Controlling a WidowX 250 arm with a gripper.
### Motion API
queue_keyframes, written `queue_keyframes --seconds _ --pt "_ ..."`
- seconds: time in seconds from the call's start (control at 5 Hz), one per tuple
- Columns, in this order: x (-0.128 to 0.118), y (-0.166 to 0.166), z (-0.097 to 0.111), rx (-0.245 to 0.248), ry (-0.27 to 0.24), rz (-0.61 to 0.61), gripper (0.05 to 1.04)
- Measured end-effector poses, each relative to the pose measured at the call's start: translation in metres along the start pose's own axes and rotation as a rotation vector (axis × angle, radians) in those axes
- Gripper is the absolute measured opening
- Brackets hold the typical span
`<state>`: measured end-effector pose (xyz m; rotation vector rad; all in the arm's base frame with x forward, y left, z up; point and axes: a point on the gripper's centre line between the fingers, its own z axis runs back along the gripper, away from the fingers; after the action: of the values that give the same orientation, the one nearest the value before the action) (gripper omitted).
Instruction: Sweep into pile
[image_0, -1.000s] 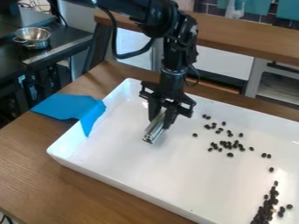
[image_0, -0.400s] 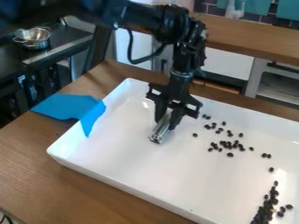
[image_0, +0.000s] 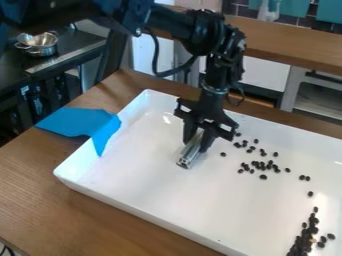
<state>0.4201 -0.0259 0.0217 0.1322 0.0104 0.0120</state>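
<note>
Many small dark beans (image_0: 263, 177) lie in the white rectangular tray (image_0: 153, 192); we grasp the silver metal bar (image_0: 190, 156) in our black gripper (image_0: 198, 140) and should place it low behind the loose ones, pushing slowly toward the denser cluster (image_0: 312, 230).

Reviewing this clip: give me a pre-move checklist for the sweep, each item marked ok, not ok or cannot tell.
1. Metal tool held between the fingers of the end effector: ok.
2. Tool's lower end touching the floor of the white tray: cannot tell.
3. Dark pieces gathered into one pile: not ok; a scattered group lies apart from a denser group at the picture's lower right, with strays between.
4. Tool on the far side of the scattered group from the denser one, as a sweep that way would likely need: ok.
5. Blue cloth away from the dark pieces: ok; it drapes over the tray's left wall in the picture.
</note>
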Motion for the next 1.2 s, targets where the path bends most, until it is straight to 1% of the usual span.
queue_keyframes --seconds 0.4,0.6,0.8,1.0,1.2 --pt "-0.004 -0.015 0.001 -0.011 0.012 -0.01 0.373" --pt "-0.008 -0.048 0.008 -0.037 0.016 -0.06 0.373" --pt "-0.009 -0.065 0.012 -0.046 0.02 -0.085 0.373" --pt "-0.008 -0.072 0.012 -0.046 0.017 -0.09 0.373" --pt "-0.01 -0.086 0.013 -0.054 0.01 -0.121 0.373"
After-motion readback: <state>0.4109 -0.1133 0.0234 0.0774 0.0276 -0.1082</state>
